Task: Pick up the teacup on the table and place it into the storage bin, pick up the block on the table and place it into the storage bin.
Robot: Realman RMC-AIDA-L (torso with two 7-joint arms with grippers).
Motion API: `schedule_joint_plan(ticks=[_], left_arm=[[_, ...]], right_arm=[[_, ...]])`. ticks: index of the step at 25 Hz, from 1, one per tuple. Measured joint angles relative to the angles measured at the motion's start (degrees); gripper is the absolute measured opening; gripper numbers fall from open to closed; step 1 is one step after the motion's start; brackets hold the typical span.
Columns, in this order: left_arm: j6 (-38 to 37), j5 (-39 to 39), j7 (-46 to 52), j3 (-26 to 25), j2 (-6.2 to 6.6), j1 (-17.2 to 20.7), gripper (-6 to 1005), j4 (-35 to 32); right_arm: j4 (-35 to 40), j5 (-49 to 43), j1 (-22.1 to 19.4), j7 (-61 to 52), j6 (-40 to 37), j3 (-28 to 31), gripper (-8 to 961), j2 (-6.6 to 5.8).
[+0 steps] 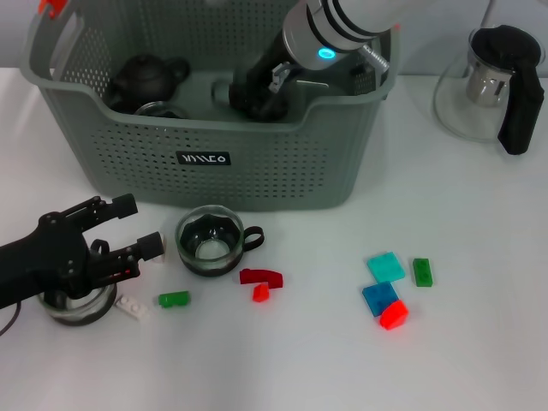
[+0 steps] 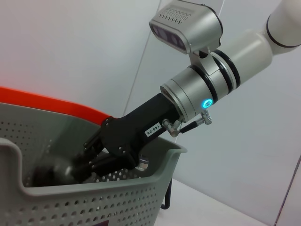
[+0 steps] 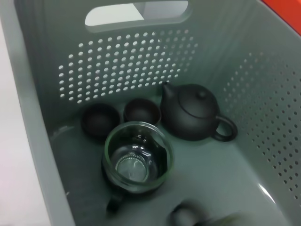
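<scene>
Several pieces of tea ware already sit inside the storage bin (image 1: pixel 257 163), the big grey-green perforated basket at the back of the white tabletop (image 1: pixel 479 360): the right wrist view shows a dark teapot (image 3: pixel 193 113), two small dark cups (image 3: pixel 142 111) side by side and a glass cup (image 3: pixel 135 162) on its floor, so part of the job looks done. The right claw (image 1: pixel 248 101) reaches down into the bin from the upper right, its dark fingers low among those items; I cannot tell how wide they stand or whether they hold anything. The left claw (image 1: pixel 137 235) hovers above the tabletop in front of the bin, its fingers spread apart and empty, pointing at a glass teacup (image 1: pixel 210 242) with a dark handle that stands just in front of the bin's wall, not yet gripped. Beneath the left arm is another round glass piece (image 1: pixel 77 306), partly hidden. A glass pitcher (image 1: pixel 492 81) with a black handle stands to the right of the bin. None of the blocks on the tabletop has been collected: red pieces (image 1: pixel 261 278) and a green block (image 1: pixel 174 299) lie near the teacup, with a white one (image 1: pixel 131 306) beside the green, and a cluster of teal, blue, green and red blocks (image 1: pixel 387 291) lies farther right. By my reading, at least one teacup and the blocks remain to be moved.
</scene>
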State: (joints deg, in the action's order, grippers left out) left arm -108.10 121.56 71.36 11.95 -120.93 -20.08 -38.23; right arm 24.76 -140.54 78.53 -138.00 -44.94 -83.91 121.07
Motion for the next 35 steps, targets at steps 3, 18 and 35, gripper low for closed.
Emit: schedule_joint_plan(ticks=[3,18,35], left_arm=[[0.1,0.0,0.0,0.0,0.0,-0.1,842,0.0],[0.3,-0.1,0.1,-0.1,0.08,0.0,836,0.0],[1.3,-0.3,0.3,0.0,0.52,-2.1,826,1.1]], right_arm=[[-0.5,0.0,0.2,-0.2,0.3,0.0,241,-0.03],[30.7,1.0,-14.8,-0.7,-9.9,9.0,699,-1.08],[34.4,65.7,-58.3,61.7,-48.1,26.9,776,-0.96]])
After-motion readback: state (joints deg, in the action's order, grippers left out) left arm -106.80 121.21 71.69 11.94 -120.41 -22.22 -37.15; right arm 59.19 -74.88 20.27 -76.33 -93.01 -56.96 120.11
